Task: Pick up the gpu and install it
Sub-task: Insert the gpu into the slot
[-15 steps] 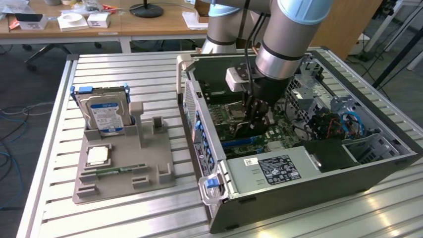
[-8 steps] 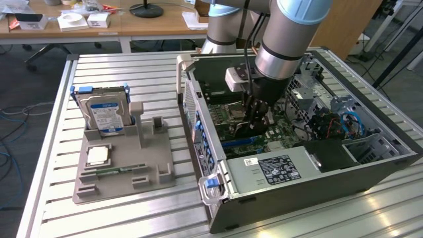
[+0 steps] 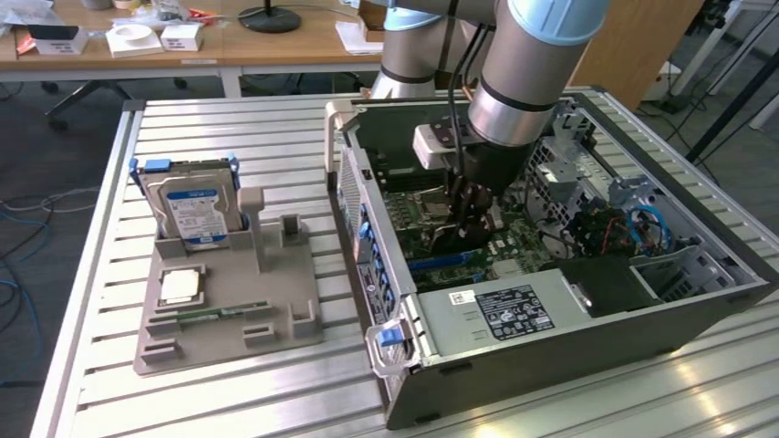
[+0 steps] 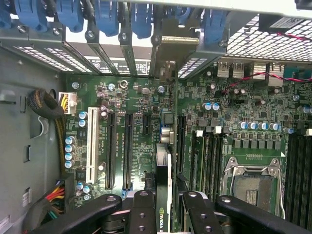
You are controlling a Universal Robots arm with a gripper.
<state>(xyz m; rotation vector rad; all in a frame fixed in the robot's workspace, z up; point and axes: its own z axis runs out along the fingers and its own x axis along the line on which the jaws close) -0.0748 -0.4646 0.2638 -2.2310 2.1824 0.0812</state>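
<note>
Now the gripper (image 4: 165,201) is clenching the gpu (image 4: 164,165) edge-on between its jaws; its long axis is running straight ahead from them, parallel to the long slots (image 4: 127,151) of the motherboard (image 4: 234,109) below.

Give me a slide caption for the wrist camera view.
Tool gripping the graphics card edge-on over the green motherboard, inside the open computer case.

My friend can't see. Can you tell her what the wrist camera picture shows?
The black claw grips a thin graphics card edge-on, over the green circuit board inside an open computer. Long black slots and one white slot lie beside the card.
</note>
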